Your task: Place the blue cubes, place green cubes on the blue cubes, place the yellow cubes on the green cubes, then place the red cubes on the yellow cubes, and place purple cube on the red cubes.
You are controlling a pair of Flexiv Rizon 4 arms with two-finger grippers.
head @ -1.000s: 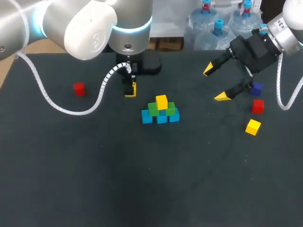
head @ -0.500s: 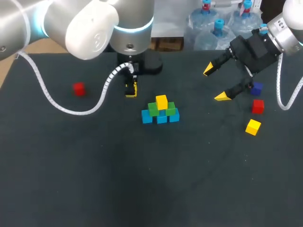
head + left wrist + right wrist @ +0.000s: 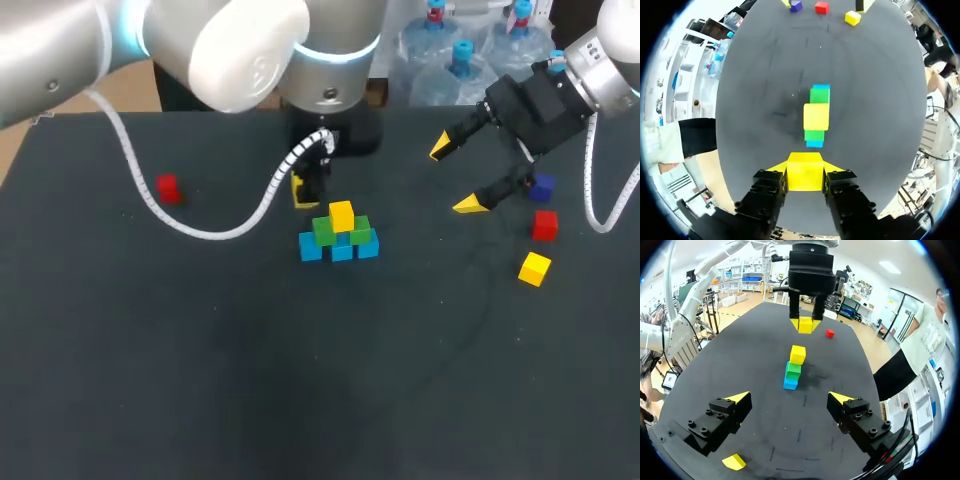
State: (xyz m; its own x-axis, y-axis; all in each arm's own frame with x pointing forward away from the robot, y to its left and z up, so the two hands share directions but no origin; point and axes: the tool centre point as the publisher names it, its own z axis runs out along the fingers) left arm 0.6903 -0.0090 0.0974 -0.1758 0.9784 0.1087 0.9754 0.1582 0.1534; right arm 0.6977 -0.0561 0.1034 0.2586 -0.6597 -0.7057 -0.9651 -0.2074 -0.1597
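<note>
Mid-table: pile of cubes. 3 blue cubes in a row at the base, 2 green cubes across them, 1 top yellow cube centred on the greens.

At approx 11 o'clock of the pile in head view, close but not touching: L gripper, pointing down. Mostly hidden there by own wrist and white coiled cable. In L wrist view, closed tight on held yellow cube, a yellow tip pressed to each of 2 opposite sides. Pile straight ahead of the fingers. Height over the table hard to judge.

At approx 2 o'clock of the pile, well apart: R gripper, tilted, spread wide, gripping nothing. Pile and L gripper ahead of it in R wrist view.

At approx 3 o'clock of the pile, well apart, by the R gripper: purple cube, partly covered by the R gripper's lower finger. At 6 o'clock of that, just beside: near red cube. At 6 o'clock again, near: loose yellow cube.

At approx 10 o'clock of the pile, well apart: far red cube. In the way on that side: cable loop, sagging between far red cube and pile in head view.
</note>
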